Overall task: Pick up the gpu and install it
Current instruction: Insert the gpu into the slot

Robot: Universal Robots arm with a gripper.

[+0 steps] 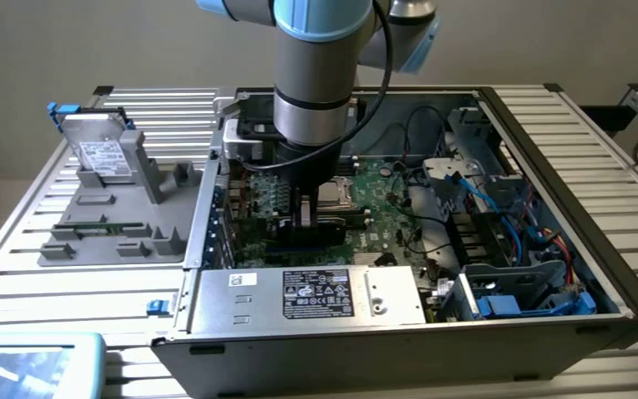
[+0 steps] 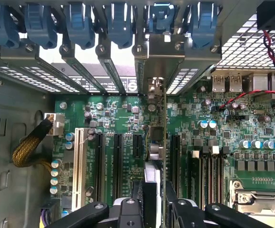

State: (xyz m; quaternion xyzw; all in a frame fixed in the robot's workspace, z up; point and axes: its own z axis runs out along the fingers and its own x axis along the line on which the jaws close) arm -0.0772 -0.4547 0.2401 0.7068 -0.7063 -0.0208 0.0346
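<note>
My gripper (image 2: 152, 209) is shut on the gpu (image 2: 152, 142). In the wrist view the card stands edge-on between the two black fingers (image 2: 128, 211) and runs across the green motherboard (image 2: 123, 118) toward the rear wall. Its silvery end bracket (image 2: 163, 54) sits at the row of rear slot openings, under the blue latches. In the exterior view the arm reaches straight down into the open computer case (image 1: 585, 249). There my gripper (image 1: 308, 214) holds the dark gpu (image 1: 306, 236) low over the board. Whether the card's edge is fully down in a slot I cannot tell.
A grey tray (image 1: 175, 241) at the exterior view's left carries a silver hard drive (image 1: 103, 154) and a memory stick (image 1: 103, 224). The power supply (image 1: 308, 293) lies along the case front. Blue cables (image 1: 518, 241) crowd the right side. A braided cable (image 2: 28, 147) and red wires (image 2: 270, 61) flank the slots.
</note>
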